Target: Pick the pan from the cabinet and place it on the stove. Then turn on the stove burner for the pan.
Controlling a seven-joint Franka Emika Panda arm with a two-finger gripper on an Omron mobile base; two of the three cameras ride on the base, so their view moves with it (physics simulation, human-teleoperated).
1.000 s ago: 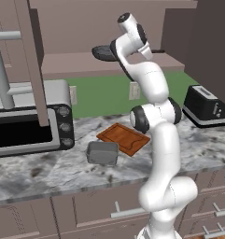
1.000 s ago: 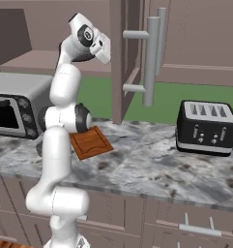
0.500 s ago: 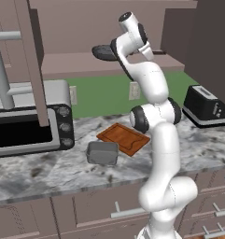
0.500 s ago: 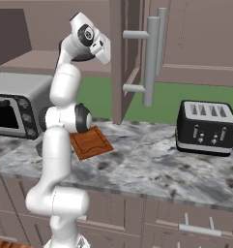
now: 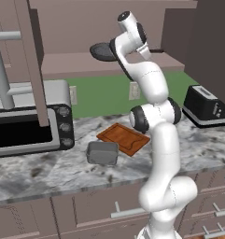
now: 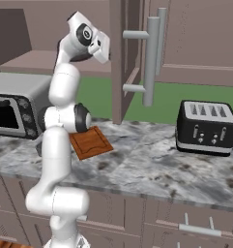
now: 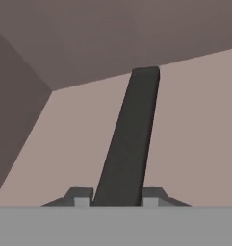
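The pan lies as a dark round disc on the bottom shelf of the open cabinet, above the counter. Its straight dark handle runs up the middle of the hand view, away from the camera. My gripper is shut on the near end of that handle, and one fingertip presses each side of it. The hand is raised to shelf height at the cabinet's mouth, to the right of the pan. The stove and its burner are out of view.
An open cabinet door hangs at the left and another door with a silver bar handle to the arm's right. On the counter stand a toaster oven, a grey tin, a wooden board and a black toaster.
The fingers have come together onto the pan's handle. The arm and the pan have hardly moved.
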